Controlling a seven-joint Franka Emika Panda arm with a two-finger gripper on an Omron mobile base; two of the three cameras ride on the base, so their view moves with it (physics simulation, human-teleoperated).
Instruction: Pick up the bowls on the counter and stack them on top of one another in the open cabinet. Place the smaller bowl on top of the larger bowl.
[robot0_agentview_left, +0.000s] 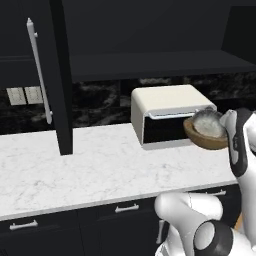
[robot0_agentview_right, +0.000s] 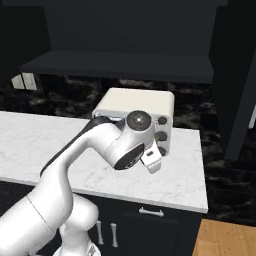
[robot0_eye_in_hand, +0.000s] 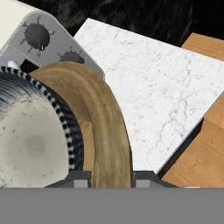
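while gripped, larger bowl (robot0_eye_in_hand: 103, 131) tilts on edge.

The white arm (robot0_agentview_right: 75, 165) rises from the base and bends forward at the elbow, its gripper (robot0_eye_in_hand: 112, 177) clamped on a rim.

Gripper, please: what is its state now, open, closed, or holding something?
Gripper: closed on the thick rim of the larger bowl, with the smaller bowl sitting inside it.
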